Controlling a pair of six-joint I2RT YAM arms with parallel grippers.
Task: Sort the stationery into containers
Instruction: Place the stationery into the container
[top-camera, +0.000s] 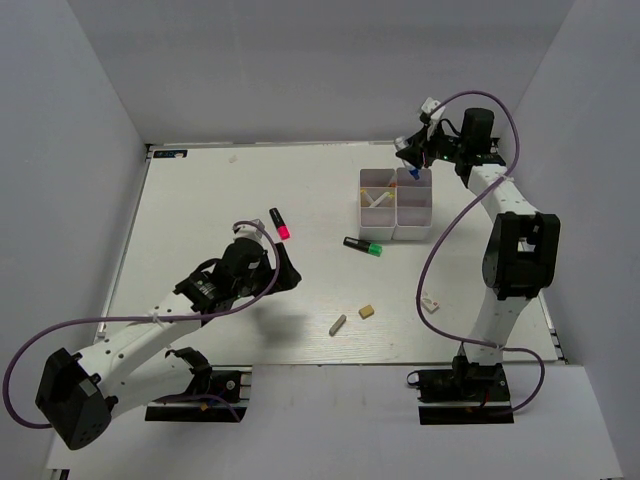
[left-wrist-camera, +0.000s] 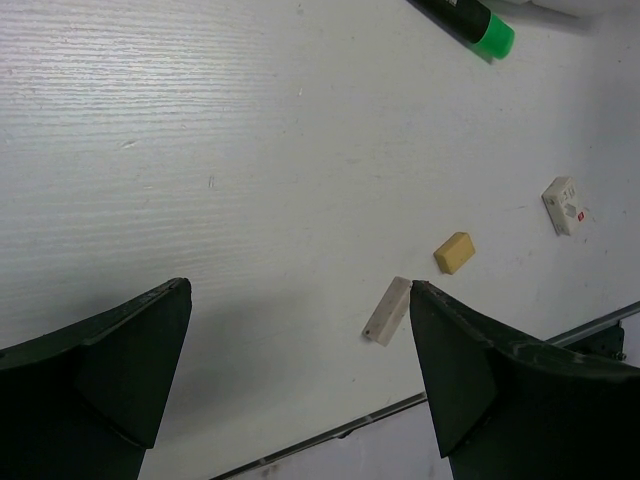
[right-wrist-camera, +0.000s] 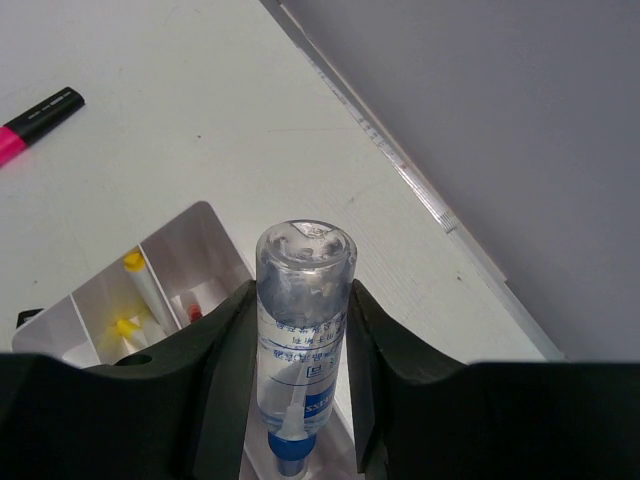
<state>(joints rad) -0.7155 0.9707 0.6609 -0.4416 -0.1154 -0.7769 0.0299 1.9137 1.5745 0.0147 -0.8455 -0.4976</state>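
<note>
My right gripper (top-camera: 410, 156) is shut on the blue-tipped clear tube (right-wrist-camera: 303, 330), held blue end down over the far right compartment of the white six-part box (top-camera: 396, 226). The box's wall (right-wrist-camera: 195, 235) shows in the right wrist view, with yellow-capped pale sticks (right-wrist-camera: 137, 300) inside. My left gripper (top-camera: 286, 270) is open and empty above the table; in the left wrist view (left-wrist-camera: 298, 300) its fingers frame table and a grey eraser. A tan eraser (left-wrist-camera: 454, 252), a white eraser (left-wrist-camera: 564, 205) and a green-ended marker (left-wrist-camera: 470, 20) lie beyond it. A pink-ended marker (top-camera: 279, 224) lies to the box's left.
In the top view the green-ended marker (top-camera: 363, 246) lies just in front of the box, and the tan eraser (top-camera: 367, 311), grey eraser (top-camera: 338, 324) and white eraser (top-camera: 431, 303) lie nearer the front edge. Grey walls enclose the table.
</note>
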